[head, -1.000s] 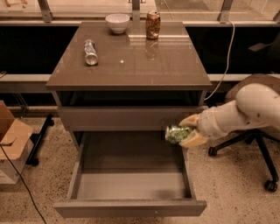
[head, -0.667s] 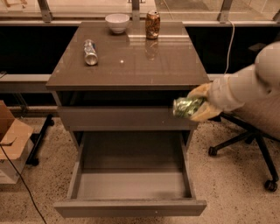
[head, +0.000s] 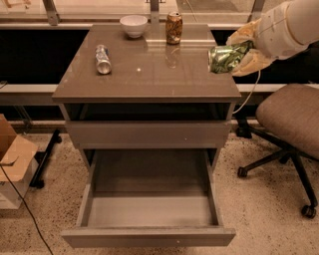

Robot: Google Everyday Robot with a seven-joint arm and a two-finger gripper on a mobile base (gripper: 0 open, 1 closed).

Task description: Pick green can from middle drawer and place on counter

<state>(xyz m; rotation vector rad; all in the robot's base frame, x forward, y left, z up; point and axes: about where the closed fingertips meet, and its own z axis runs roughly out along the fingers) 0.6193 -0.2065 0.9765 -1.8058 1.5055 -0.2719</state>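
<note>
The hand (head: 238, 55) is clamped on the green can (head: 225, 58) — held in the air at the tabletop's (head: 149, 79) right edge, long axis near level, one end pointing left. Its markings are unreadable. Below, the drawer (head: 149, 211) stands pulled out.

- hand (head: 234, 56): top right of view, at the right edge of the counter (head: 149, 74)
- fingers (head: 251, 63): pale yellow-tan, chunky, with a soft, padded look
- wrist (head: 271, 30): rounded off-white cuff with rows of small dark dots running round it
- forearm (head: 305, 15): smooth, bulbous off-white shell, cut off by the top-right corner of the view
</note>
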